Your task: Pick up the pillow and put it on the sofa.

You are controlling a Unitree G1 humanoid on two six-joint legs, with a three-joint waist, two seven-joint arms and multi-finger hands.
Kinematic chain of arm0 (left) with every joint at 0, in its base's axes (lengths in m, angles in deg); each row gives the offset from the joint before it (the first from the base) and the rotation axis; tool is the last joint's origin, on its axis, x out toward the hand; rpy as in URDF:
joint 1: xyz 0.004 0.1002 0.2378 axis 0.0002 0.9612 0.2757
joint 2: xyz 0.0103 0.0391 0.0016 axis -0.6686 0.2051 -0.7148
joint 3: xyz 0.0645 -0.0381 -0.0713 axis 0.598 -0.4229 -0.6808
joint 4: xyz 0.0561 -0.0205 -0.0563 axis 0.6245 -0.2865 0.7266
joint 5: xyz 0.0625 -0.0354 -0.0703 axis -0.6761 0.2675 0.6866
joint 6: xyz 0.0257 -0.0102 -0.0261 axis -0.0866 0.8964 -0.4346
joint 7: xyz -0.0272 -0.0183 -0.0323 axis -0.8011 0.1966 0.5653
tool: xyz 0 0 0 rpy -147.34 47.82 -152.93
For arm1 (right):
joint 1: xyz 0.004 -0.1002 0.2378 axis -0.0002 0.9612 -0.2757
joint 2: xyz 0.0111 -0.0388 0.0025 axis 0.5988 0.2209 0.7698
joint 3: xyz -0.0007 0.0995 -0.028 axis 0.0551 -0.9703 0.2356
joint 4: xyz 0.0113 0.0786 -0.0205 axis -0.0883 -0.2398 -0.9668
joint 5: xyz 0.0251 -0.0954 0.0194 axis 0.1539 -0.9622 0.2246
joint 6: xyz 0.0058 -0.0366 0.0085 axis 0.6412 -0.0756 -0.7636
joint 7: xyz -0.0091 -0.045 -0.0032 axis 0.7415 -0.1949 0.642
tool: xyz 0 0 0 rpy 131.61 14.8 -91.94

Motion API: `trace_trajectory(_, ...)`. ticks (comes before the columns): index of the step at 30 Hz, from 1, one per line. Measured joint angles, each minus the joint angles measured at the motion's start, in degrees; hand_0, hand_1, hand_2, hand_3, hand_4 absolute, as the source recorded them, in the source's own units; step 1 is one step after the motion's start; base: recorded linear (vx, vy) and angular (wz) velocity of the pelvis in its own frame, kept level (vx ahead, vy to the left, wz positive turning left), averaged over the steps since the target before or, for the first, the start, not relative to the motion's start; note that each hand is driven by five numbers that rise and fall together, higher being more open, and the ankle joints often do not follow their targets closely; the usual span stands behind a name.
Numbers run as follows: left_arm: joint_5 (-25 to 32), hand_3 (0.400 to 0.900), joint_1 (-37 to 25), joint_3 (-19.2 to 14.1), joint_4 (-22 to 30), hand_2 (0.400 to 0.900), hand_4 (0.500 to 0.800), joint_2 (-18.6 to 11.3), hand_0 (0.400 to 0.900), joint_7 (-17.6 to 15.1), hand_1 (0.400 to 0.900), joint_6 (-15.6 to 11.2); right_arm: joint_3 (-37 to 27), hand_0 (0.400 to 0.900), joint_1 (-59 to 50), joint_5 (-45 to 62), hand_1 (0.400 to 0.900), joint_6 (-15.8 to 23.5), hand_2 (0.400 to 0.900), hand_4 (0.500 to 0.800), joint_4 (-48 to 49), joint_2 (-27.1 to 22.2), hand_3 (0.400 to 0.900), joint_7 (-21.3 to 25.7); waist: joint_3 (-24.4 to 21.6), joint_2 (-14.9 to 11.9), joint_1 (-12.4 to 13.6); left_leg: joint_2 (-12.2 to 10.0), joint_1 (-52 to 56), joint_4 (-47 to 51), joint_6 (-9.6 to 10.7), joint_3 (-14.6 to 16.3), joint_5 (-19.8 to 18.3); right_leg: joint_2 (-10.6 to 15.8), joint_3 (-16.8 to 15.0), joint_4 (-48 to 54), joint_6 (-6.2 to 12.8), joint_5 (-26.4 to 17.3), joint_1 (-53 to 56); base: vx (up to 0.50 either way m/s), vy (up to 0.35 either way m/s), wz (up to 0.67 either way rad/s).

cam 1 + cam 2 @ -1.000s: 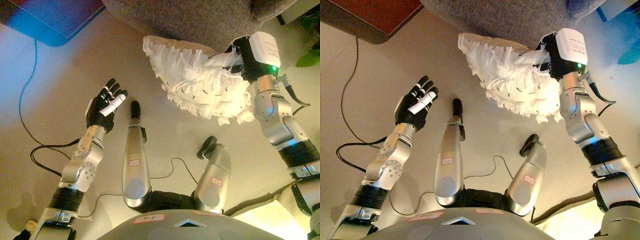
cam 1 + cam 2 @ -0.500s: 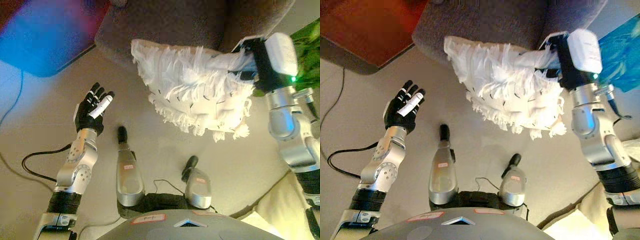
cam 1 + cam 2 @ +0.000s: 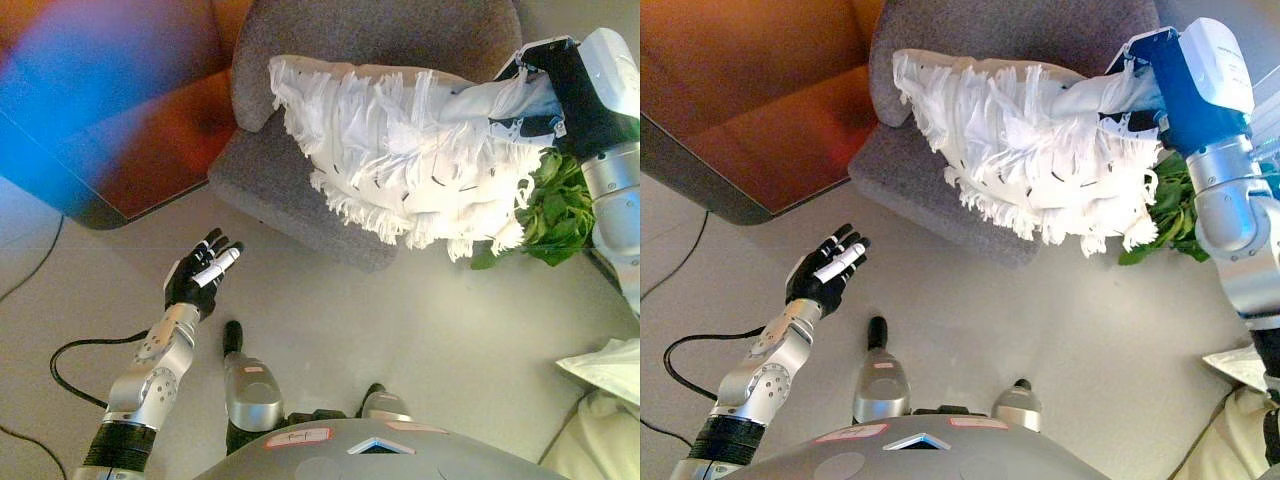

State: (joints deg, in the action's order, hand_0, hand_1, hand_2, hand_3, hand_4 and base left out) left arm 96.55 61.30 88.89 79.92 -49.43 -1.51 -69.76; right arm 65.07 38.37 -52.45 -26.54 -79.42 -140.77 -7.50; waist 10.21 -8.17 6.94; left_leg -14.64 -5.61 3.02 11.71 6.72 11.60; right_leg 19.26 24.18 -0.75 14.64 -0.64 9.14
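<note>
A white fringed pillow (image 3: 400, 145) hangs in the air over the front edge of a grey sofa seat (image 3: 285, 175). My right hand (image 3: 535, 90) grips the pillow's right end, its fingers curled into the cloth at the upper right. My left hand (image 3: 203, 275) is open with straight fingers, held over the floor at the lower left, well apart from the pillow. The same pillow (image 3: 1030, 145) and right hand (image 3: 1155, 85) show in the right eye view.
An orange-brown piece of furniture (image 3: 760, 100) stands left of the grey sofa. A green leafy plant (image 3: 550, 205) sits at the right, just under the pillow's right end. White cloth (image 3: 605, 365) lies at the lower right. Beige floor (image 3: 420, 330) spreads in front of the sofa.
The camera has risen and tilted forward, bringing the sofa seat into view. My right hand has carried the pillow up and forward over the seat edge. The left hand stays open.
</note>
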Motion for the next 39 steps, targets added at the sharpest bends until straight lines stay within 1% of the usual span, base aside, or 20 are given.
trace_trajectory(3, 0.0, 0.9, 0.8, 0.0, 0.0, 0.9, 0.8, -1.4, 0.9, 2.5, 0.9, 0.5, 4.4, 0.4, -3.0, 1.8, 0.4, 0.3, 0.4, 0.5, -5.8, -0.2, 0.4, -2.0, -0.7, -1.0, 1.3, -0.5, 0.0, 0.3, 0.2, -0.4, 0.2, -0.8, 0.6, 1.0, 0.01, 0.0, 0.6, 0.1, -0.095, 0.14)
trace_trajectory(5, 0.0, 0.9, 1.0, 0.0, 0.1, 0.9, 0.8, -2.1, 0.9, 4.4, 0.9, 0.7, 7.8, 0.4, -5.3, 1.9, 0.4, 0.3, 0.4, 0.5, -9.7, -0.3, 0.4, -3.1, -1.0, -1.4, 2.0, -0.5, -0.2, 0.9, 0.3, -1.4, 0.5, -1.1, 1.4, 1.4, 0.04, 0.0, 1.0, 0.1, -0.115, 0.16)
trace_trajectory(7, -0.1, 0.9, 1.0, 0.0, 0.1, 0.9, 0.8, -3.2, 0.9, 6.4, 0.9, 0.7, 12.6, 0.4, -8.9, 2.5, 0.4, 0.5, 0.4, 0.5, -14.9, -0.3, 0.4, -3.6, -1.0, -1.8, 3.5, -0.6, -0.5, 1.2, 0.7, -2.2, 0.8, -1.5, 2.0, 1.7, 0.03, 0.0, 1.2, 0.08, -0.104, 0.16)
trace_trajectory(10, -0.2, 0.9, 1.3, -0.3, 0.9, 0.9, 0.8, -4.2, 0.9, 9.0, 0.9, 0.7, 16.2, 0.4, -11.6, 3.5, 0.4, 0.5, 0.4, 0.5, -20.4, -0.1, 0.4, -3.6, -1.0, -2.0, 5.2, -0.6, -1.8, 1.5, 0.9, -3.8, 1.4, -2.1, 3.8, 2.0, 0.01, 0.0, 1.3, 0.07, -0.098, 0.16)
trace_trajectory(12, -0.2, 0.9, 1.4, -0.6, 1.2, 0.9, 0.8, -5.2, 0.9, 10.7, 0.9, 0.7, 18.6, 0.4, -14.8, 4.2, 0.4, 0.5, 0.4, 0.5, -24.4, -0.1, 0.4, -3.6, -0.8, -2.2, 6.5, -0.6, -2.3, 1.5, 1.3, -4.6, 1.7, -2.3, 4.5, 2.1, 0.01, -0.1, 1.4, 0.06, -0.119, 0.18)
trace_trajectory(14, -0.2, 0.9, 1.5, -1.3, 1.8, 0.9, 0.8, -5.9, 0.9, 11.7, 0.9, 0.7, 20.9, 0.4, -18.8, 4.2, 0.4, 0.5, 0.4, 0.5, -29.2, -0.1, 0.4, -3.6, -0.6, -2.8, 7.8, -0.7, -2.8, 1.5, 1.3, -5.2, 1.7, -2.7, 5.0, 2.2, 0.01, -0.1, 1.5, 0.02, -0.157, 0.17)
trace_trajectory(15, -0.2, 0.9, 1.5, -1.5, 2.4, 0.9, 0.8, -6.7, 0.9, 12.2, 0.9, 0.7, 22.9, 0.4, -21.6, 4.2, 0.4, 0.3, 0.4, 0.5, -32.2, -0.1, 0.4, -3.4, -0.3, -3.1, 8.0, -0.7, -3.2, 1.5, 1.3, -5.7, 1.7, -2.8, 5.6, 2.2, 0.02, -0.1, 1.4, -0.01, -0.151, 0.15)
trace_trajectory(16, -0.2, 0.9, 1.3, -1.5, 2.7, 0.9, 0.8, -7.6, 0.9, 12.8, 0.9, 0.7, 24.6, 0.722, -24.2, 4.2, 0.722, -0.6, 0.722, 0.693, -34.6, 0.0, 0.722, -3.3, 0.1, -3.5, 8.9, -0.7, -3.7, 1.5, 1.3, -6.3, 1.8, -2.9, 6.2, 2.2, 0.02, -0.1, 1.4, -0.04, -0.171, 0.14)
trace_trajectory(17, -0.2, 0.9, 1.0, -1.6, 3.1, 0.9, 0.8, -8.5, 0.9, 13.4, 0.9, 0.7, 26.3, 0.9, -26.5, 4.2, 0.9, -1.5, 0.9, 0.8, -36.6, 0.1, 0.9, -3.1, 0.6, -4.0, 9.5, -0.8, -4.1, 1.5, 1.3, -6.7, 1.8, -3.1, 6.5, 2.3, 0.02, -0.1, 1.4, -0.05, -0.14, 0.09)
trace_trajectory(19, -0.2, 0.9, 0.3, -2.2, 3.6, 0.9, 0.8, -9.9, 0.9, 14.5, 0.9, 0.7, 29.3, 0.9, -31.2, 4.5, 0.9, -4.6, 0.9, 0.8, -40.4, 0.5, 0.9, -2.2, 2.1, -4.7, 10.9, -1.3, -4.9, 1.5, 1.5, -7.3, 2.0, -3.7, 7.0, 2.5, 0.01, -0.1, 0.8, -0.04, -0.114, 0.05)
trace_trajectory(21, -0.1, 0.9, 0.3, -3.8, 3.7, 0.9, 0.8, -10.0, 0.9, 14.8, 0.9, 0.7, 29.6, 0.9, -34.7, 5.0, 0.9, -6.6, 0.9, 0.8, -42.3, 0.9, 0.9, -1.7, 3.2, -5.1, 11.5, -1.3, -6.0, 1.5, 1.6, -8.3, 2.2, -4.1, 7.5, 2.8, -0.01, -0.1, 0.7, -0.01, -0.075, 0.04)
trace_trajectory(22, -0.1, 0.9, 0.2, -3.9, 3.7, 0.9, 0.8, -10.4, 0.9, 14.8, 0.9, 0.7, 29.7, 0.9, -36.3, 5.1, 0.9, -7.5, 0.9, 0.8, -43.0, 1.1, 0.9, -0.9, 3.9, -5.1, 12.4, -1.3, -6.3, 1.4, 1.7, -8.4, 2.4, -4.2, 7.5, 2.9, -0.02, -0.2, 0.6, 0.0, -0.066, 0.03)
trace_trajectory(24, -0.1, 0.9, 0.0, -4.0, 3.8, 0.9, 0.8, -11.1, 0.9, 14.9, 0.9, 0.7, 31.5, 0.9, -39.6, 5.8, 0.9, -9.2, 0.9, 0.8, -43.6, 1.2, 0.9, 1.3, 4.1, -5.2, 12.9, -1.4, -6.9, 1.5, 1.8, -8.7, 2.5, -4.6, 7.9, 3.4, -0.1, -0.6, 0.5, 0.02, -0.031, -0.02)
trace_trajectory(26, 0.0, 0.9, -0.4, -4.0, 4.0, 0.9, 0.8, -11.1, 0.9, 14.9, 0.9, 1.0, 31.3, 0.9, -41.8, 7.2, 0.9, -10.5, 0.9, 0.8, -43.6, 1.2, 0.9, 4.5, 4.1, -5.2, 13.7, -1.4, -6.9, 1.5, 1.8, -8.8, 2.5, -4.6, 8.0, 3.5, -0.22, -0.8, 0.6, 0.06, 0.022, -0.04)
trace_trajectory(28, 0.0, 0.9, -0.5, -4.1, 4.9, 0.9, 0.8, -11.1, 0.9, 14.8, 0.9, 1.3, 31.1, 0.9, -43.5, 7.8, 0.9, -10.7, 0.9, 0.8, -43.6, 1.2, 0.9, 6.5, 4.1, -5.2, 13.7, -1.4, -6.8, 1.5, 1.9, -9.3, 2.5, -4.8, 8.0, 3.5, -0.66, -1.1, 1.0, 0.09, 0.063, -0.09)
trace_trajectory(31, 0.0, 0.9, -0.6, -4.0, 5.7, 0.9, 0.8, -11.1, 0.9, 14.9, 0.9, 1.9, 29.8, 0.9, -44.0, 10.7, 0.9, -10.7, 0.9, 0.8, -42.9, 1.2, 0.9, 7.3, 4.1, -5.2, 13.6, -1.4, -5.2, 1.5, 1.8, -9.0, 2.3, -4.8, 7.8, 3.5, -1.08, -2.9, 2.2, 0.08, 0.078, -0.13)
trace_trajectory(35, 0.0, 0.9, -0.8, -3.7, 5.7, 0.9, 0.8, -11.2, 0.9, 14.8, 0.9, 1.9, 22.6, 0.9, -41.4, 13.6, 0.9, -10.2, 0.9, 0.8, -38.8, 1.7, 0.9, 8.3, 4.1, -5.2, 13.4, -1.7, -2.3, 1.5, 0.7, -6.6, 1.3, -4.3, 7.2, 3.5, -1.48, -5.9, 2.9, 0.02, 0.108, -0.19)
trace_trajectory(37, 0.0, 0.9, -0.8, -3.6, 5.7, 0.9, 0.8, -11.5, 0.9, 14.8, 0.9, 1.8, 17.4, 0.9, -38.2, 15.1, 0.9, -9.3, 0.9, 0.8, -35.7, 3.4, 0.9, 9.2, 4.1, -5.2, 12.5, -1.8, -1.0, 1.6, 0.6, -5.6, 1.0, -4.1, 6.8, 3.4, -2.21, -6.6, 3.4, -0.02, 0.098, -0.19)
trace_trajectory(39, -0.2, 0.9, -1.1, -3.2, 5.7, 0.9, 0.8, -11.6, 0.9, 14.8, 0.9, 1.6, 12.9, 0.9, -33.6, 15.5, 0.9, -8.3, 0.9, 0.8, -31.5, 4.8, 0.9, 9.9, 4.1, -5.3, 11.4, -1.8, -0.1, 1.6, 0.7, -4.9, 0.8, -3.7, 6.0, 3.2, -2.21, -6.6, 3.4, -0.04, 0.107, -0.22)
